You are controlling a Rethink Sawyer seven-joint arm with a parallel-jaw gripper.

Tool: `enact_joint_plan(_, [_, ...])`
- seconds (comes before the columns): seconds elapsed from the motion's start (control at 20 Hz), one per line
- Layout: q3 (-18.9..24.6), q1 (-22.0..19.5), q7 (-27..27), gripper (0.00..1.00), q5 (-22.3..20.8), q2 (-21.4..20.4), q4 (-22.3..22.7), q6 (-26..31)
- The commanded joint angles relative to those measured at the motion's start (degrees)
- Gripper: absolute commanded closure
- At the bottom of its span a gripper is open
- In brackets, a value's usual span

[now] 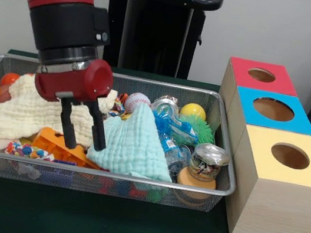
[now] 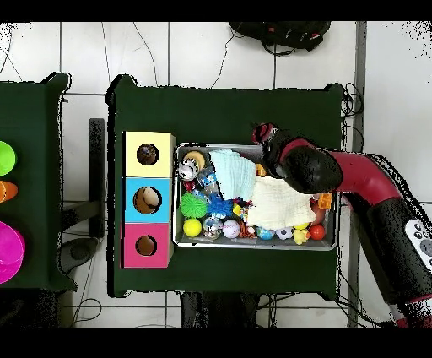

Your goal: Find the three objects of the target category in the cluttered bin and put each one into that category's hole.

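Front view: wire-mesh bin [image 1: 218,190] across the table, packed with clutter; gripper [image 1: 82,127] hanging over its left half, black fingers [image 1: 68,127] spread apart with nothing between them, tips just above an orange plastic block [image 1: 62,147] and beside a mint-green cloth [image 1: 133,144]; cream cloth [image 1: 19,110] heaped behind the fingers; one rope bundle [image 1: 29,150] with mixed coloured strands low at the front left, near the rim; baseball [image 1: 137,101], yellow ball [image 1: 193,111], spiky green ball [image 1: 197,126], crinkly clear wrappers [image 1: 172,140] and a small tin [image 1: 208,161] toward the right; three wooden boxes in a row just right of the bin, blue-topped hole [image 1: 273,109] in the middle, red-topped box [image 1: 251,79] behind it, yellow-topped box [image 1: 277,191] nearest the camera. Overhead view: red arm [image 2: 371,190] reaching in from the right, wrist covering the bin's upper middle, gripper itself hidden beneath it; bin [image 2: 333,246] just right of the boxes; blue-topped hole [image 2: 147,200] between the other two, with something pale inside that cannot be made out; mint-green cloth [image 2: 234,173] and cream cloth [image 2: 278,207] side by side in the bin.
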Motion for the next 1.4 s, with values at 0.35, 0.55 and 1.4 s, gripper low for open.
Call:
enact_joint_plan(0.35, [3.11, 1.18, -13.99, 0.0, 1.59, -17.87, 5.28, 15.39])
enact_joint_plan(0.55, [2.36, 1.67, -13.85, 0.0, -1.59, -14.28, 3.9, 11.12])
enact_joint_plan(1.4, [0.94, 3.1, -24.08, 0.0, -17.4, -7.71, -0.53, 7.94])
